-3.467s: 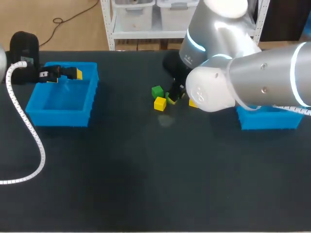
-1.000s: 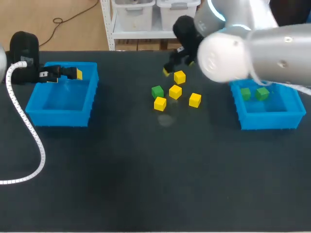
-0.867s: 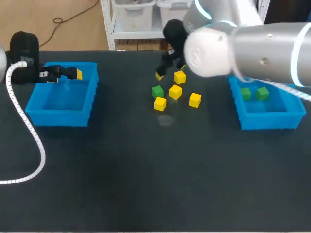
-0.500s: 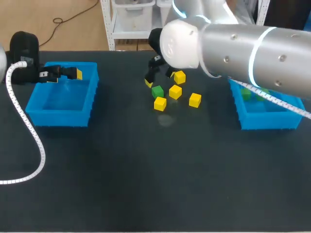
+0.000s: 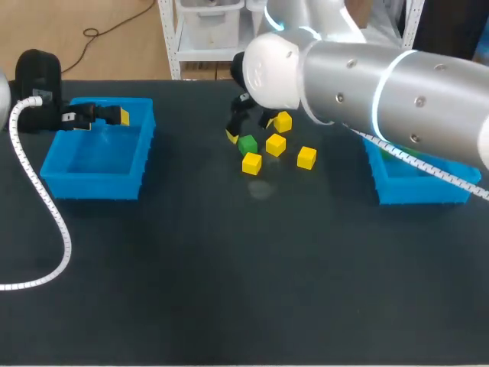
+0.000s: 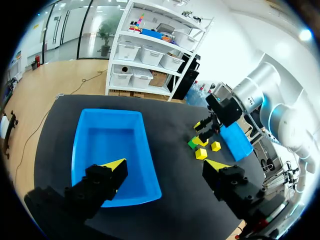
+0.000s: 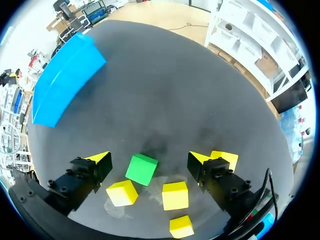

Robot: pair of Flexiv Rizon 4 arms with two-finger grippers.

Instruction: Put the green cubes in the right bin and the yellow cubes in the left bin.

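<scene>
Currently the right gripper (image 5: 250,129) hangs open over a green cube (image 5: 247,143), mid-table toward the far edge, with four yellow cubes (image 5: 276,144) just beside. The left gripper (image 5: 114,116), also open, hovers over the left bin (image 5: 95,180) near the far-left corner.

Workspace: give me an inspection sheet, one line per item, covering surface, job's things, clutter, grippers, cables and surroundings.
Surface: black table, with a faint pale smudge near the cubes.
Job's things: one green cube and four yellow cubes loose mid-table; left bin empty; right bin mostly hidden by the right arm, a bit of green cube visible inside.
Clutter: nothing seen.
Grippers: right gripper open, fingers either side of the green cube without touching it; left gripper open and empty over the left bin.
Cables: white coiled cable lies on the table at the left.
Surroundings: white shelving with storage boxes beyond the table, and a wooden floor with a black cable on it.
</scene>
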